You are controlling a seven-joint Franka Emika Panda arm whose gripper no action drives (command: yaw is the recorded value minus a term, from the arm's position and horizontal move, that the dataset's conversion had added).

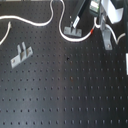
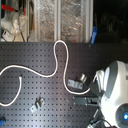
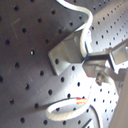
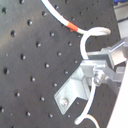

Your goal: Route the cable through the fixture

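So the white cable (image 1: 37,23) snakes across the top of the black bench (image 1: 65,90) in the first exterior view and reaches the fixture (image 1: 73,31) near the upper middle, where the hand (image 4: 95,75) looks pinched on the cord right at the bracket. Both wrist views show it running past the fixture, red mark (image 4: 73,25) just beyond. I'd say mostly routed; a second fixture (image 1: 21,54) at left sits untouched.

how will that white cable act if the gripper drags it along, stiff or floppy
Probably floppy: the cable lies in loose curves across the pegboard, so it should bend and trail rather than slide rigidly. Being thin, it looks light. It may snag where it curls by the metal fixture.
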